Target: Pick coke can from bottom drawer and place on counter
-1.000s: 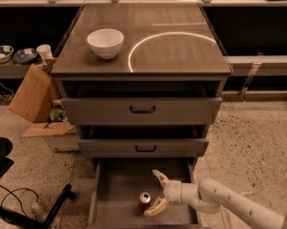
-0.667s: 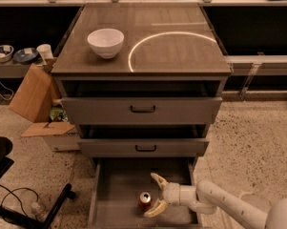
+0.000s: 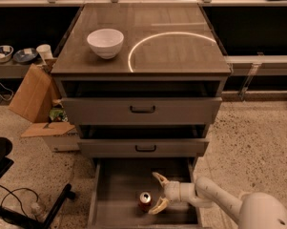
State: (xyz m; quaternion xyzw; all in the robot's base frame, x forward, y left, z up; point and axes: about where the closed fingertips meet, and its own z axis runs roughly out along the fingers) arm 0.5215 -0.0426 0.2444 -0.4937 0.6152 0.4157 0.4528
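Observation:
The coke can [image 3: 145, 201], red with a silver top, stands upright on the grey floor of the open bottom drawer [image 3: 115, 194]. My gripper [image 3: 156, 193] reaches in from the lower right, low inside the drawer, just right of the can. Its two pale fingers [image 3: 158, 178] are spread open, one behind and one in front of the can's right side, and hold nothing. The counter [image 3: 181, 46] is the glossy wood-grain cabinet top above, with a bright curved light reflection.
A white bowl [image 3: 105, 42] sits on the counter's left part. The two upper drawers [image 3: 142, 109] stand slightly open above the can. A cardboard box [image 3: 35, 99] and a black chair base [image 3: 19, 209] are on the floor to the left.
My gripper has moved lower, with the fingers still spread. The can has not moved.

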